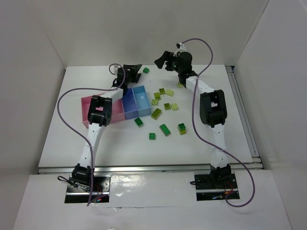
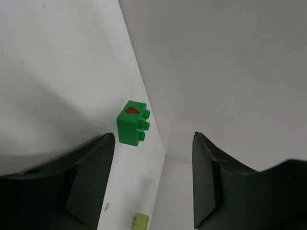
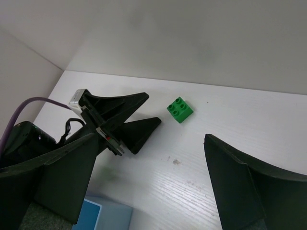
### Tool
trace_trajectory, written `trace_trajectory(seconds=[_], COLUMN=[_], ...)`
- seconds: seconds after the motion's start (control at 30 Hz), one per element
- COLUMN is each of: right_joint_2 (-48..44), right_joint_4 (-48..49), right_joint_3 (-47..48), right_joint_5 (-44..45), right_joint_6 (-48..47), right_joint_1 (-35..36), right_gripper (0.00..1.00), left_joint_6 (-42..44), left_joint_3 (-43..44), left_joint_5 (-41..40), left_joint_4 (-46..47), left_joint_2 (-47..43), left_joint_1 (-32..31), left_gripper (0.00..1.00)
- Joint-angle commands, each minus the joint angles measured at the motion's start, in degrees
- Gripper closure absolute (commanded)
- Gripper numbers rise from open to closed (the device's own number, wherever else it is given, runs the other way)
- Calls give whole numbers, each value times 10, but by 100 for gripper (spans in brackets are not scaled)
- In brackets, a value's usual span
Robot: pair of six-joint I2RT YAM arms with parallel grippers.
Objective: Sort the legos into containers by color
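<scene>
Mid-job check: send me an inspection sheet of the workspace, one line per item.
Surface: white table, no spill seen.
Job's things: four joined bins, two pink, one dark blue, one light blue, no brick seen inside; legos scattered right of them; one green brick near the back wall.
Clutter: nothing seen.
Pincers: left pincer open, empty, facing the green brick; right pincer open, empty, over the back of the table.
Cables: purple cables loop beside both arms.
Surroundings: white walls on three sides.
</scene>
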Motion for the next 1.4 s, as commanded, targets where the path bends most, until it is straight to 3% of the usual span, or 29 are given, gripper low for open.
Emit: trace_trajectory(seconds=[0.0,0.23,0.37,1.0,1.2,1.37], right_joint_2=[-32,-27,-21,-22,-22,-22], right_joint_4=[15,20,20,9,9,-70], right_joint_3=[-6,-6,-6,5,-1,35], right_joint_5=[-16,-21,-21,-31,-37,-24], right_joint_6=[-9,-9,-4,-4,-4,-22], right_joint_1=[-7,-7,-12,-12,-12,-7], right_gripper=[1,1,1,1,1,1], left_joint_6=[17,4,4,60,46,101], left_joint_3=[-22,121,126,174,149,129], left_joint_5=[-17,-56,-87,-87,-63,-57], left_joint_4=[9,-12,-17,-6,12,18], left_joint_2=[-14,73,79,61,50,-3], left_joint_1=[16,16,11,1,1,1], left_gripper=[28,25,25,19,20,19])
